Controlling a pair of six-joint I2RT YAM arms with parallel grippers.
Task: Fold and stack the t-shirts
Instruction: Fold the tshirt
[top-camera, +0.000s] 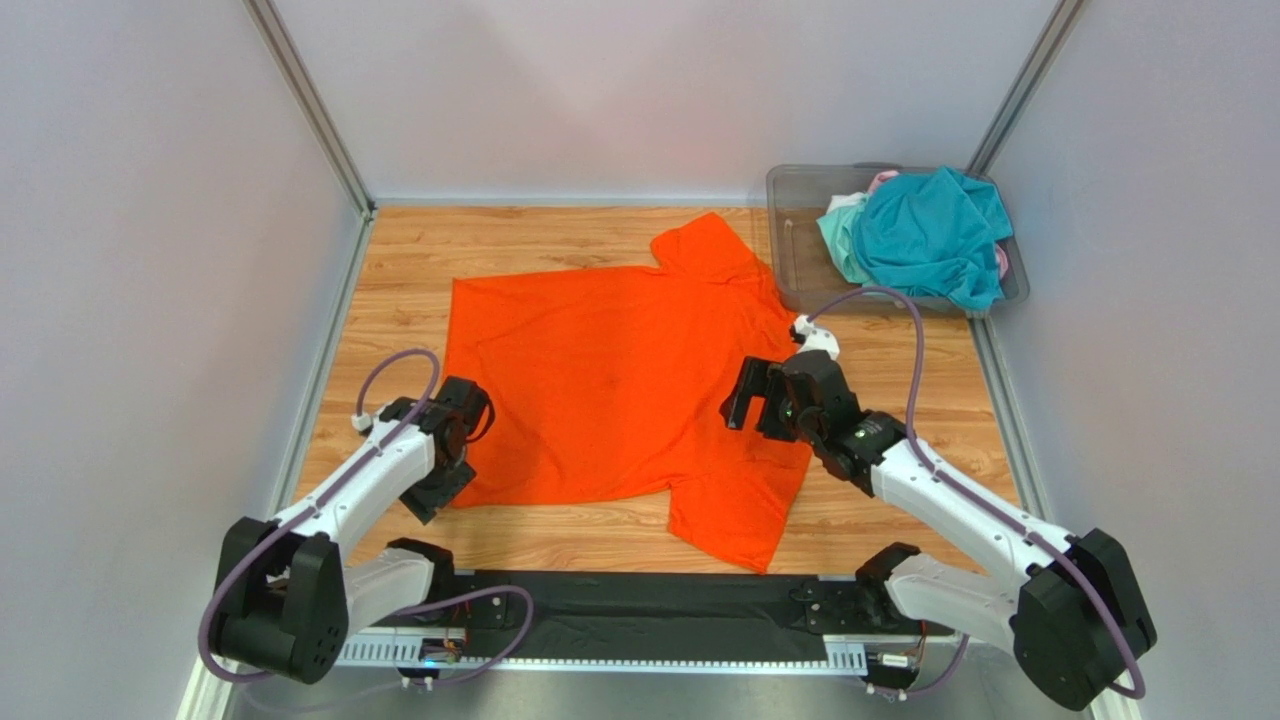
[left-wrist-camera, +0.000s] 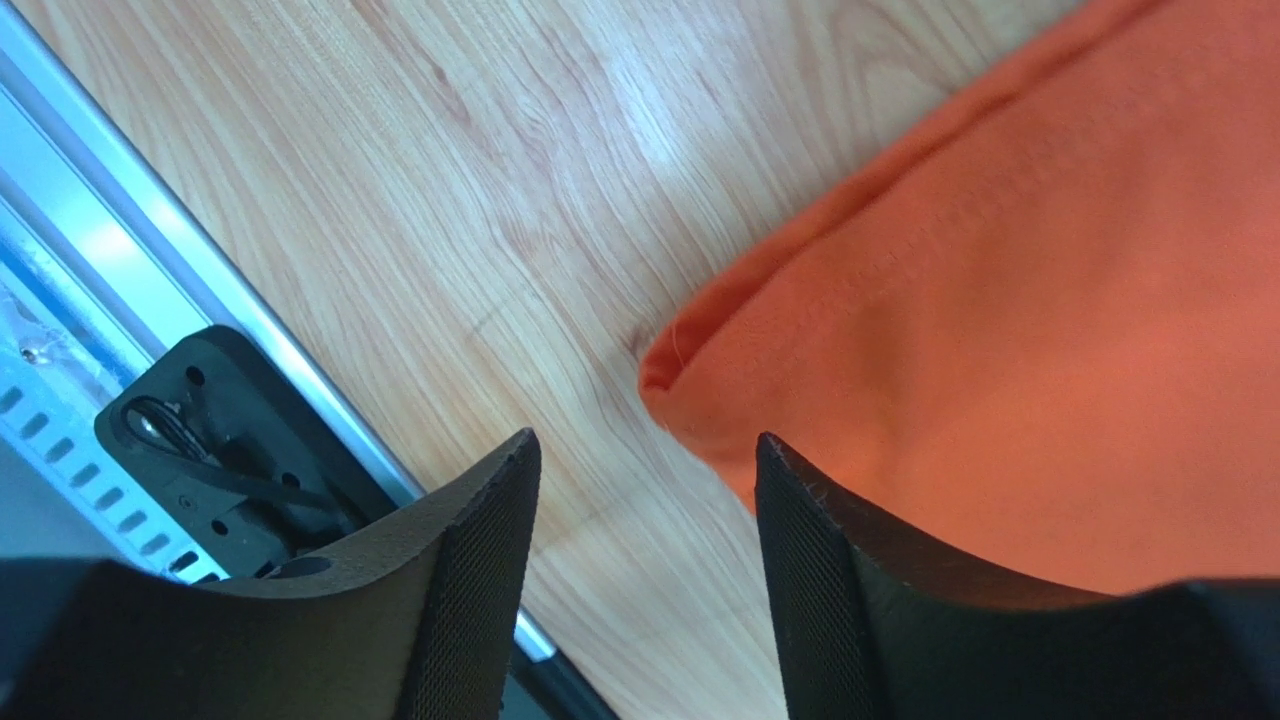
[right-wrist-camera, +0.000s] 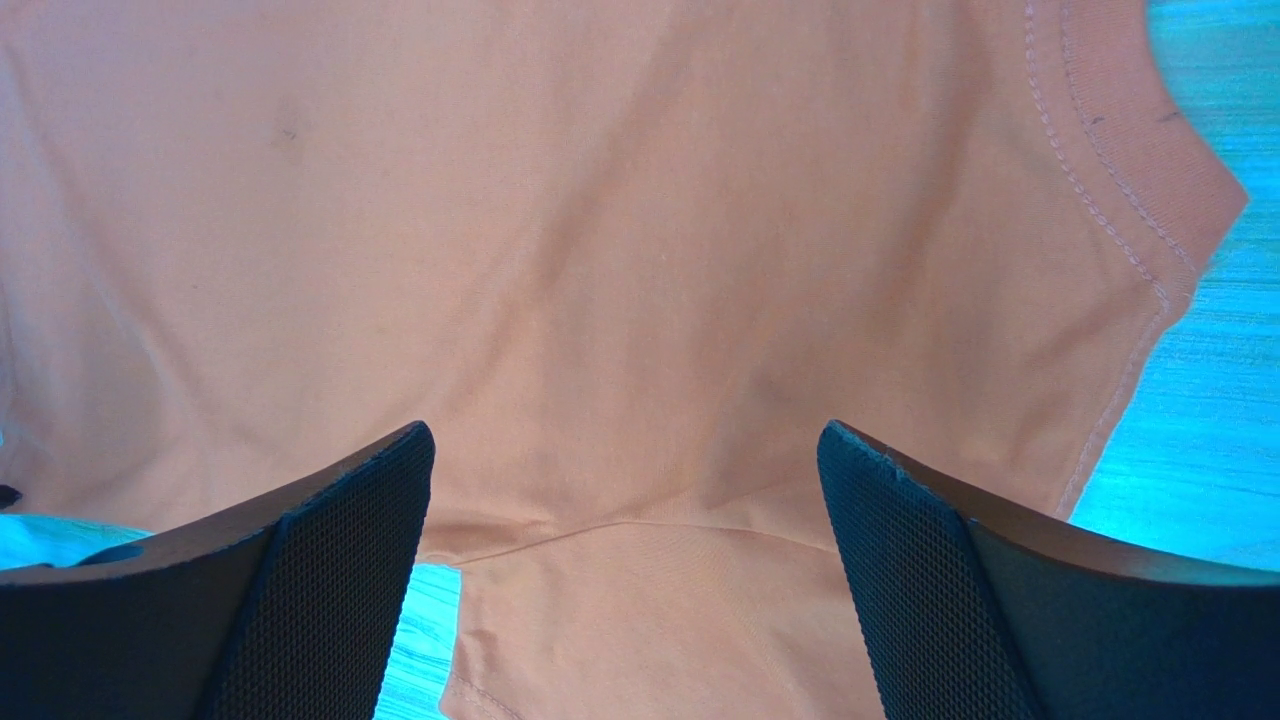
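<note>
Though flat, orange t-shirt (top-camera: 601, 375) under right gripper (right-wrist-camera: 624, 450).

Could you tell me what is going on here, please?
The robot is working on an orange t-shirt, which lies spread flat on the wooden table. The left gripper is open at the shirt's hem corner, and the right gripper is open above the fabric near a sleeve; neither has hold of it. No fold is made yet. A teal t-shirt sits bunched in the clear bin at the far right.
</note>
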